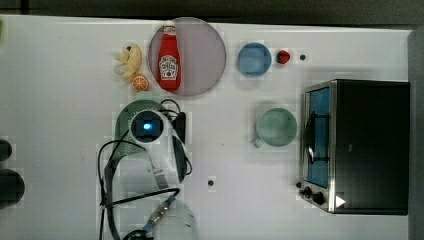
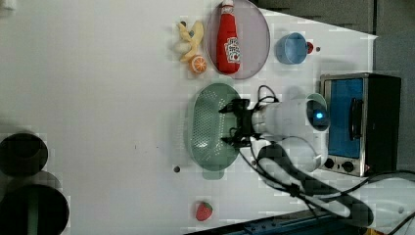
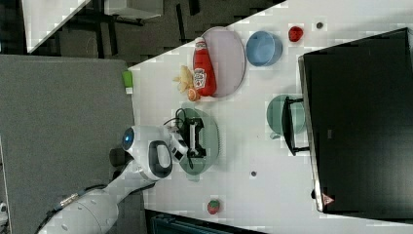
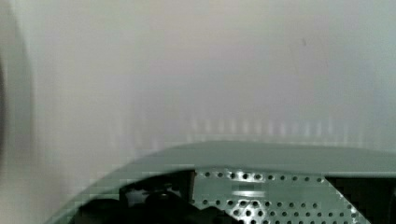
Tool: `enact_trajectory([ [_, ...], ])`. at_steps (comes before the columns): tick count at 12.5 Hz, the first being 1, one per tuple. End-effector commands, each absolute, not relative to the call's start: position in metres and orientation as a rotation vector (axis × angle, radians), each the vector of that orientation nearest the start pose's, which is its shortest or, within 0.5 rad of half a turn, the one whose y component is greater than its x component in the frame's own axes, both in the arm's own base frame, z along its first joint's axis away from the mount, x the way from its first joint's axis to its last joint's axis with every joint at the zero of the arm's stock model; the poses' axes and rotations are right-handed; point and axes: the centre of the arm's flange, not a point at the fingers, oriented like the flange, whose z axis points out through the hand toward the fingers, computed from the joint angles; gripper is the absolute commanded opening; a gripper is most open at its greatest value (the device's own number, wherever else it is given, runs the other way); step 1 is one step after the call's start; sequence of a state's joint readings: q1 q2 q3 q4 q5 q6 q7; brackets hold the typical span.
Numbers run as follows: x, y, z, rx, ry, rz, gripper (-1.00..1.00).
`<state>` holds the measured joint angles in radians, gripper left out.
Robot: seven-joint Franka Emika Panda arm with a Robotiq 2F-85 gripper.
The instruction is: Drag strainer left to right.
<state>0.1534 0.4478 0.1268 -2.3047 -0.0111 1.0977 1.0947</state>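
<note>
Since my gripper (image 2: 234, 126) hangs right over the strainer (image 2: 208, 128), fingers spread wide and holding nothing, the thing I must drag lies directly beneath me rather than off to a side. In the left view my fingers (image 2: 230, 107) stand over the basin near its rim; whether they touch the plastic I cannot tell. The strainer's long axis runs up and down in the left view, across the line of the drag. Beyond it toward the top view's right sit the mug (image 1: 276, 127) and then the oven (image 1: 357, 146) by the table (image 1: 60, 100) edge, so I judge the open stretch short.
</note>
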Motion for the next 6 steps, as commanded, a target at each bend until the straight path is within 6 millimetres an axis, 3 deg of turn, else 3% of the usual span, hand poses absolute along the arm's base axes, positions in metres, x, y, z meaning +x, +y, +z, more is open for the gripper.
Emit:
enact_trajectory([
  [1,0.497,0.101,0.156,-2.306,2.161,0.095,1.00],
  [6,0.496,0.036,0.156,-2.360,2.131,0.078,1.00],
])
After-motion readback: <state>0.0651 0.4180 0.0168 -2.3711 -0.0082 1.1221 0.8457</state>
